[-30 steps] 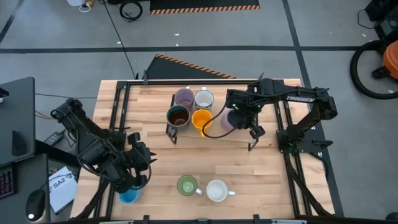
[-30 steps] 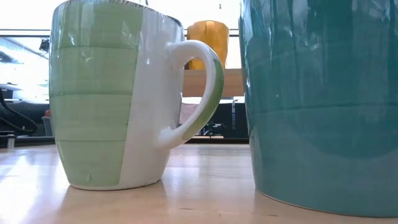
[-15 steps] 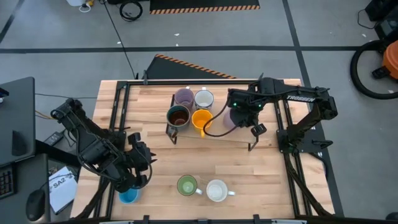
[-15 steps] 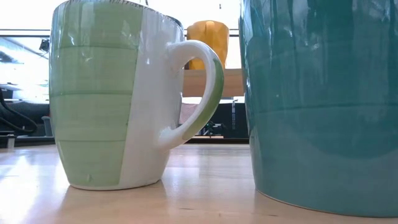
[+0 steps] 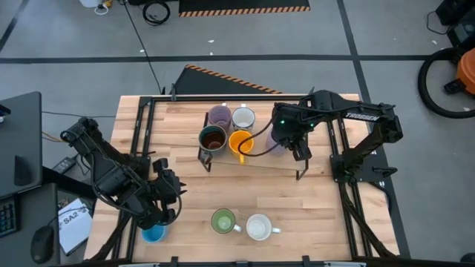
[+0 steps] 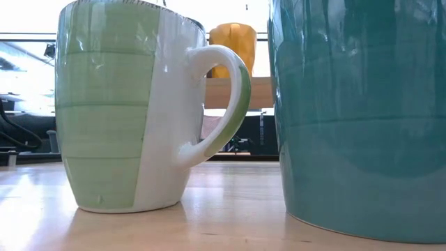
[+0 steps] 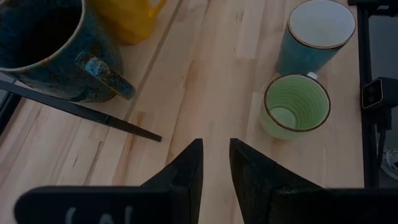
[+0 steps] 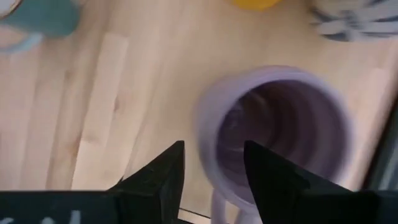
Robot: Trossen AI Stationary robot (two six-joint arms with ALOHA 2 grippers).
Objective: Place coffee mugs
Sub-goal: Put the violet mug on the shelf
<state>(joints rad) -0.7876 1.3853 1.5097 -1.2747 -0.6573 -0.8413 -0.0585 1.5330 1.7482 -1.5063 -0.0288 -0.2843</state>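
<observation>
On a raised wooden shelf [image 5: 256,159] at the table's far middle stand a lavender mug [image 5: 219,115], a white patterned mug [image 5: 243,117], a dark mug [image 5: 213,138] and an orange mug [image 5: 240,141]. A second lavender mug [image 8: 280,137] stands upright at their right. My right gripper [image 8: 213,177] hovers open above it, fingers on either side of its rim and handle, no touch showing. A green mug [image 5: 223,220] and a teal, white-lined mug [image 5: 258,227] stand near the front edge. My left gripper [image 7: 216,168] waits at the near left, slightly open and holding nothing.
A blue mug [image 5: 153,233] shows partly under my left arm at the near left corner. The shelf's black frame leg [image 7: 93,115] slants down onto the table. Bare wood lies between the shelf and the front mugs. Black rails [image 5: 141,133] run along both table sides.
My right gripper has opened over the second lavender mug and shifted a little toward the table's far side. The mug stays upright on the shelf.
</observation>
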